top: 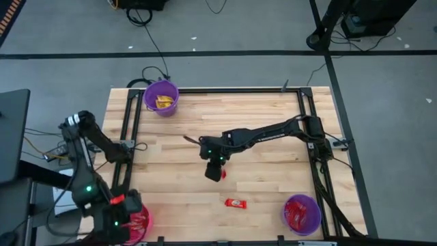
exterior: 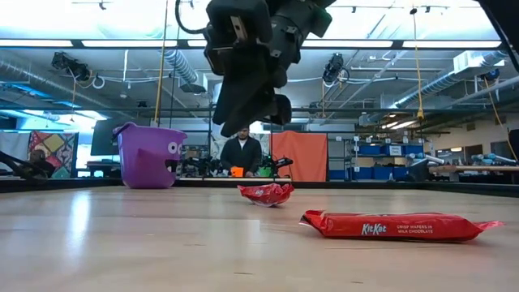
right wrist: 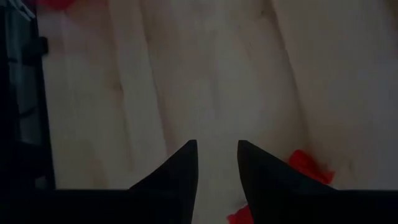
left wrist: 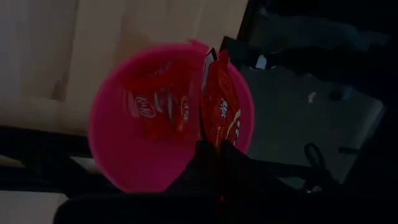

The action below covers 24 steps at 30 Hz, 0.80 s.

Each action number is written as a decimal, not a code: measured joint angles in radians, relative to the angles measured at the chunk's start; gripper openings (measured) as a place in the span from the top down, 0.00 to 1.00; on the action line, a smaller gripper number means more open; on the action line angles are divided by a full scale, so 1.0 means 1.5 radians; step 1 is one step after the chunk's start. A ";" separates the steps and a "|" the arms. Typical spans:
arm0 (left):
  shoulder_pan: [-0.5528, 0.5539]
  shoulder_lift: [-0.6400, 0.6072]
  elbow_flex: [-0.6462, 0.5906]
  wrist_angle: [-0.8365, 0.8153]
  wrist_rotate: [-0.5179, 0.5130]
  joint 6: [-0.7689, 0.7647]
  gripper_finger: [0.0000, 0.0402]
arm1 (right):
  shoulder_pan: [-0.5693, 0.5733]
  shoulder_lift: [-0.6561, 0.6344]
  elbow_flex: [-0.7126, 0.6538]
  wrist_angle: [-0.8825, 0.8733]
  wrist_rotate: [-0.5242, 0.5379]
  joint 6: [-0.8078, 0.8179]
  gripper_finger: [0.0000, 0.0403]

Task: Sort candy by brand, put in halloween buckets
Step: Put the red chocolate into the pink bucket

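**Candy sort: left arm over pink bucket, right arm mid-table**

Left gripper (left wrist: pixel 214 155) sits above the hot pink bucket (top: pixel 138 222) at the near left corner, fingers pinched on a red bar (left wrist: pixel 219 112) held upright over the rim; more red bars lie inside. Purple bucket (top: pixel 161 98), far left, holds yellow packets (top: pixel 164 102). Right gripper (right wrist: pixel 216 155), mid-table, fingers parted and empty, hovers just above a red packet (exterior: pixel 266 193). KitKat bar (top: pixel 235 202) lies nearer. Second purple bucket (top: pixel 302 213), near right, holds red candy.

You've got 3 buckets: 2 purple (top: pixel 161 98) (top: pixel 302 213), 1 pink (top: pixel 136 223). 2 red candies (top: pixel 235 202) (top: pixel 221 175) loose on worktop (top: pixel 259 171); 2 arms.
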 joint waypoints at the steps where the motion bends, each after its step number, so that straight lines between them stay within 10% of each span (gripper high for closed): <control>1: -0.007 0.009 0.000 0.002 -0.001 0.000 0.98 | 0.004 0.000 0.000 0.000 0.001 0.010 0.69; 13: -0.049 0.081 0.000 -0.020 -0.005 0.057 0.94 | 0.083 0.000 0.000 -0.083 0.206 0.111 0.62; 24: -0.054 0.081 0.000 -0.067 -0.035 0.048 0.59 | 0.092 0.001 -0.011 -0.155 0.217 0.146 0.42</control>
